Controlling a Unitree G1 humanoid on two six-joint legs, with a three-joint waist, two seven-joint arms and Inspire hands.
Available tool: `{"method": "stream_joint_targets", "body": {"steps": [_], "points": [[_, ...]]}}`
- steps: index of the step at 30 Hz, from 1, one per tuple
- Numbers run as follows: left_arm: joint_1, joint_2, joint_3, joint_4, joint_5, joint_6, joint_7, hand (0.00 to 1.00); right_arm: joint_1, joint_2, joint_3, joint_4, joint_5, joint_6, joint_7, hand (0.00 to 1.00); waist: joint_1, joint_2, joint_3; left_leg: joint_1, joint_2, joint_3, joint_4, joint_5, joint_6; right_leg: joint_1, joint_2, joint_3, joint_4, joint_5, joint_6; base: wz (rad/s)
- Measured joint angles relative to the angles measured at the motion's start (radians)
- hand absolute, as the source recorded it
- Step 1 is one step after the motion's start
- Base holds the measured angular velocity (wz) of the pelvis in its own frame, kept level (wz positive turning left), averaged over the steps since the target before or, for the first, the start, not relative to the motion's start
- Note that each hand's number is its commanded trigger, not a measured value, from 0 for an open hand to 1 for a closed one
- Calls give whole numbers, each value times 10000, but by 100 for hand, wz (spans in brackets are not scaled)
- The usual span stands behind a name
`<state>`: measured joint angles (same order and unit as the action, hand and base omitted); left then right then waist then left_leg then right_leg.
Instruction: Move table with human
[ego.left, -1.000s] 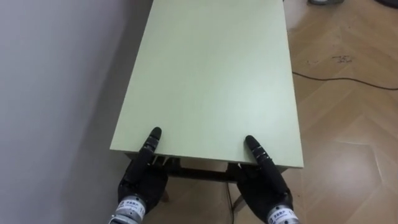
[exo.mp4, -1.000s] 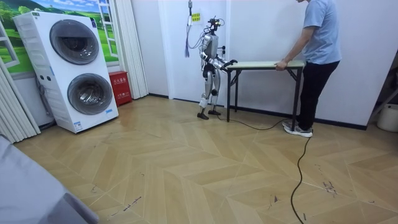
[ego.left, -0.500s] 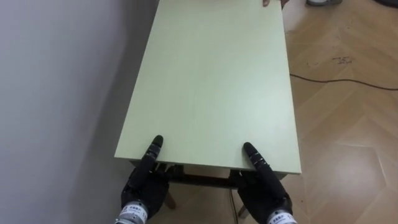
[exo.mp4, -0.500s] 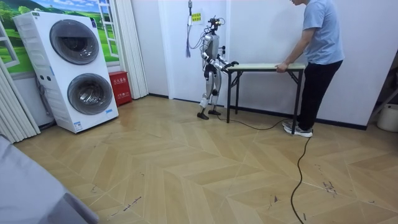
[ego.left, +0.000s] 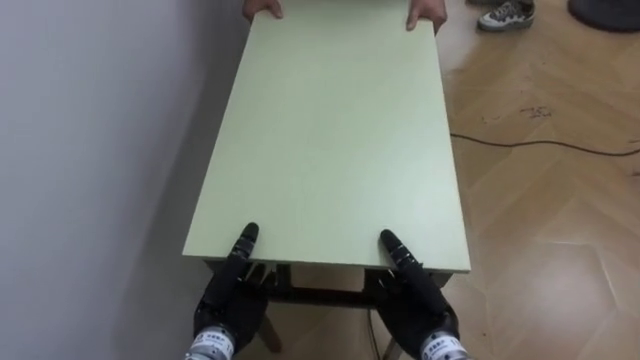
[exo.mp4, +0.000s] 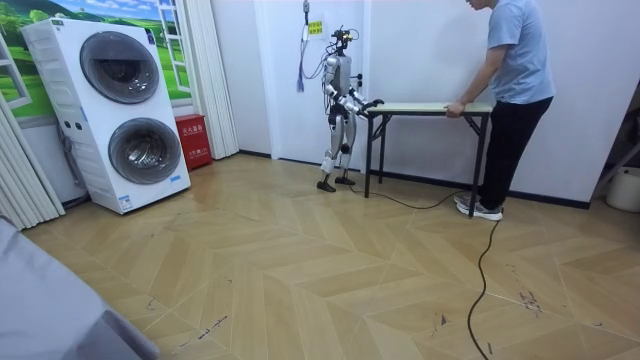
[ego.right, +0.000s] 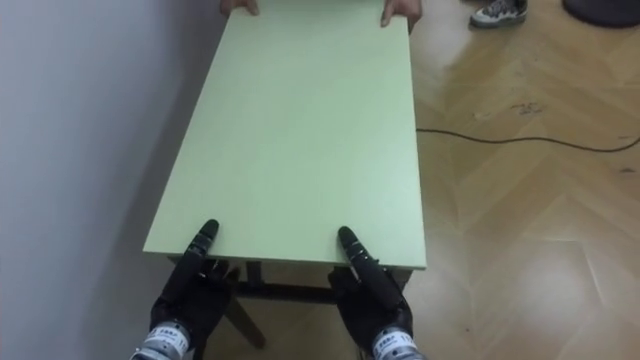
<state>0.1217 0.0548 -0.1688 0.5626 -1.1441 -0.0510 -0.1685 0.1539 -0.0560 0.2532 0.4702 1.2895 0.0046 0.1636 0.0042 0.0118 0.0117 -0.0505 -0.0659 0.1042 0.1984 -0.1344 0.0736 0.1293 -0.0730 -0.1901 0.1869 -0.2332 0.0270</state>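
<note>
— Left hand (ego.left: 228, 300), what's its state?
— I see it at the near edge of the table (ego.left: 330, 130), by the left corner, reaching up over the lip onto the pale green top; whether it is clamped there I cannot tell; same for the right hand (ego.left: 420, 300) at the right corner.
— And the table itself?
— Lengthwise ahead of me, close along the wall (ego.left: 90, 150) on my left; a person (exo.mp4: 515, 70) stands at the far end, both of the person's hands (ego.left: 425, 14) on its corners.

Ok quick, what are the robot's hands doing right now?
Left hand: at the table edge, cannot tell.
Right hand: same edge, cannot tell.
</note>
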Motion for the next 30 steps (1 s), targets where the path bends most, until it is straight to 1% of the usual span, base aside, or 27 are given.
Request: {"method": "stream_joint_targets", "body": {"steps": [2, 3, 4, 5, 6, 8, 10, 13, 15, 18, 19, 20, 21, 22, 23, 24, 25, 27, 29, 30], "points": [[-55, 1, 128, 223, 199, 10, -158, 100, -155, 98, -29, 383, -31, 2, 145, 100, 0, -53, -11, 117, 1, 6, -23, -4, -5, 96, 0, -1, -2, 1, 0, 0], [-128, -2, 228, 395, 446, 6, -235, 91, -244, 203, -112, 686, -89, 6, 278, 80, 1, -85, -23, 170, 2, 7, -23, -14, -11, 145, 2, -1, -4, 1, 0, 0], [-220, -2, 331, 605, 626, -3, -398, 80, -386, 254, -164, 939, -203, 39, 365, 64, 1, -82, -7, 213, 6, 7, -24, -23, -15, 186, 5, 0, -2, 1, -1, 0], [-311, -4, 396, 782, 797, 6, -495, 54, -483, 288, -313, 1101, -347, 138, 403, 4, 0, -78, 7, 265, 11, 8, -26, -45, -19, 242, 9, -9, -6, 1, -1, 0], [-346, -6, 440, 864, 845, 11, -549, 0, -512, 299, -372, 1178, -382, 175, 433, 0, 6, -87, 8, 281, 9, 4, -25, -54, -20, 264, 10, -8, -10, 1, -1, 0], [-363, -7, 537, 999, 981, 31, -609, 0, -570, 297, -442, 1486, -413, 185, 703, 0, -2, -76, -20, 302, 9, 14, -12, -100, -17, 277, 14, 25, -12, 2, 0, -4], [-363, -3, 607, 1077, 1234, 28, -666, 0, -561, 296, -515, 1707, -524, 180, 900, 0, -3, -68, -23, 326, 7, 17, -15, -107, -12, 291, 12, 26, -8, 7, 3, 0], [-356, 64, 602, 1338, 2001, -123, -773, 0, -597, 235, -806, 2203, -924, 179, 1175, 0, 3, -24, -68, 331, 0, 14, -15, -132, -14, 291, 16, -3, 5, 8, 5, 0], [-332, 61, 675, 1572, 2242, -248, -816, 0, -606, 190, -847, 2478, -1107, 180, 1373, 0, 5, -14, -96, 360, -2, 16, -15, -148, -17, 320, 17, -3, 4, 9, 6, 0], [-286, 63, 780, 1802, 2846, -346, -890, 0, -587, 190, -1015, 2655, -1236, 190, 1607, 0, 34, 34, -102, 425, -2, 18, -24, -159, -22, 395, 16, -24, -12, 8, 6, 0], [-285, 101, 769, 2201, 3365, -336, -834, 0, -591, 193, -1114, 2664, -1238, 197, 1628, 0, 32, 69, -96, 459, 0, 24, -32, -161, -22, 431, 13, -42, -28, 8, 6, 0], [-278, 125, 760, 2532, 3592, -253, -768, 0, -590, 194, -1161, 2672, -1234, 209, 1657, 0, 24, 82, -99, 467, 1, 30, -34, -163, -23, 444, 12, -39, -43, 8, 6, 0], [-91, 175, 769, 3160, 3807, -112, -585, 0, -583, 193, -1223, 2684, -1231, 229, 1720, 0, -6, 74, -100, 466, 0, 27, -47, -166, -25, 453, 11, -36, -96, 8, 6, -4], [178, 260, 812, 3603, 4014, 18, -425, 0, -546, 193, -1304, 2693, -1251, 290, 1838, 0, -2, 15, -111, 462, -10, 51, -70, -167, -27, 477, 5, -21, -193, 8, 6, 0], [528, 355, 892, 4023, 4212, 143, -337, 0, -533, 195, -1465, 2776, -1360, 361, 2003, 0, -4, 10, -113, 464, -2, 52, -68, -167, -29, 477, 7, -14, -185, 8, 6, 0], [697, 389, 940, 4223, 4232, 175, -293, 0, -522, 195, -1581, 2848, -1444, 402, 2116, 0, 1, -37, -99, 463, 0, 49, -68, -167, -29, 478, 7, -3, -184, 8, 6, 8], [1025, 423, 1100, 4574, 4355, 194, -166, 0, -523, 192, -1713, 3026, -1575, 400, 2332, 0, 10, -59, -99, 461, -3, 19, -65, -168, -29, 486, 7, 11, -182, 9, 6, 8], [1307, 443, 1293, 5009, 4380, 227, 27, 0, -447, 189, -1852, 3128, -1607, 393, 2467, 0, 11, -80, -82, 446, -14, -35, -49, -170, -26, 488, 2, 7, -183, 9, 6, 10], [1322, 441, 1577, 5222, 4382, 232, 136, 0, -366, 74, -2000, 4034, -1836, 378, 2240, 0, 13, -112, -63, 390, -31, -122, 13, -174, -18, 499, 2, 9, -168, 9, 6, 11], [1316, 442, 1602, 5223, 4381, 225, 138, 0, -308, 17, -2001, 4355, -1918, 378, 2158, 0, 16, -133, -51, 385, -34, -122, 21, -174, -17, 509, 0, 11, -155, 9, 7, 0]]}}
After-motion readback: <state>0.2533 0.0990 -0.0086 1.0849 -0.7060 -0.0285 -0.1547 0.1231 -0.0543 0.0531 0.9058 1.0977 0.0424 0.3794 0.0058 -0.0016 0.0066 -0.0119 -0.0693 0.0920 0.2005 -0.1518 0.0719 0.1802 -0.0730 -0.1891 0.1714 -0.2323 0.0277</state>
